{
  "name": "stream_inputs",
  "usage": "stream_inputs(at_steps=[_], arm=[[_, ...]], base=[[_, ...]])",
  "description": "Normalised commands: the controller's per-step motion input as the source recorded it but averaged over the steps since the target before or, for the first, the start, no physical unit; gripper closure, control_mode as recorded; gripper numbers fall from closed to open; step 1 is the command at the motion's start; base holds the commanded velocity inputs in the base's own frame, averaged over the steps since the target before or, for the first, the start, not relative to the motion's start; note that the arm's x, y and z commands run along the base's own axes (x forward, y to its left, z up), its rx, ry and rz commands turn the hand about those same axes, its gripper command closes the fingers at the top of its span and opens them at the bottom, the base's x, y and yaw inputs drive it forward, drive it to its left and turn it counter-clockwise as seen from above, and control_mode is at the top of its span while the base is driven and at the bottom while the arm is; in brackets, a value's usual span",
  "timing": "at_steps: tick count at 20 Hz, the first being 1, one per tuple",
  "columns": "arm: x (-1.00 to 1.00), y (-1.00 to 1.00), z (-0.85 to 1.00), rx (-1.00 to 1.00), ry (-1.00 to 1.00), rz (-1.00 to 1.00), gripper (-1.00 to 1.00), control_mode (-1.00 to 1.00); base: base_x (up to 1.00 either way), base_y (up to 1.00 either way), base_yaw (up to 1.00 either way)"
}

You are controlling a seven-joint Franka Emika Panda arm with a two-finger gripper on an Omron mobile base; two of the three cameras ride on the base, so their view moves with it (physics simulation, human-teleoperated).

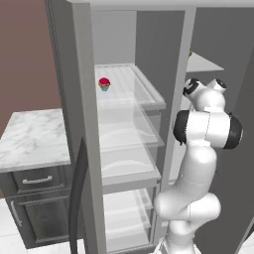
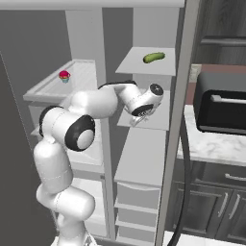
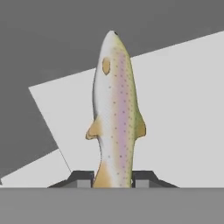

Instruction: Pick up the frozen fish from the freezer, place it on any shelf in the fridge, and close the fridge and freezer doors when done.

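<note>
Unit: tall grey side-by-side fridge-freezer (image 1: 79, 59), both compartments standing open; the doors are not yet closed
Fridge: wider half with clear glass shelves (image 1: 130, 94); the top shelf carries a red-topped cupcake in a teal wrapper (image 1: 104, 84) toward 10 o'clock of its surface in the left base view
Freezer: narrower half with solid pale grey shelves (image 2: 144, 158); a small green-yellow rounded item (image 2: 153, 57) lies on its upper shelf, at 12 o'clock from the hand in the right base view
Arm: white Franka arm with dark joints (image 2: 72, 127), reaching into the freezer at mid-shelf height
Gripper: two-finger gripper (image 3: 113, 179), fingers (image 3: 81, 178) pressed against the tail end of the fish from either side; a pinch hold by the look of it, though whether the fish is lifted off the shelf cannot be told
Fish: slim speckled silver fish with a pink stripe (image 3: 114, 109), between the fingers over the pale freezer shelf
Key relation: the fish's long axis runs straight out from the hand toward 12 o'clock in the hand view, head farthest away, in line with the gripper's reach
Judgement: grasp stage; the withdrawal to come must back out along that axis, then swing toward the fridge side, at 9 o'clock in the right base view
</note>
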Motion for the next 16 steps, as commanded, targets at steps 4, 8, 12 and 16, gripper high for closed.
stream_inputs(at_steps=[4,8,12,16], arm=[[-0.77,0.0,0.64,-0.01,-0.09,0.0,1.0,-1.0],[-0.83,0.02,0.7,-0.02,-0.08,-0.01,1.0,-1.0],[-0.94,0.0,0.53,-0.06,-0.08,-0.02,1.0,-1.0],[-0.94,0.11,0.3,-0.08,-0.02,-0.02,1.0,-1.0]], base=[[0.0,0.0,0.0],[0.0,0.0,0.0],[0.0,0.0,0.0],[0.0,0.0,0.0]])
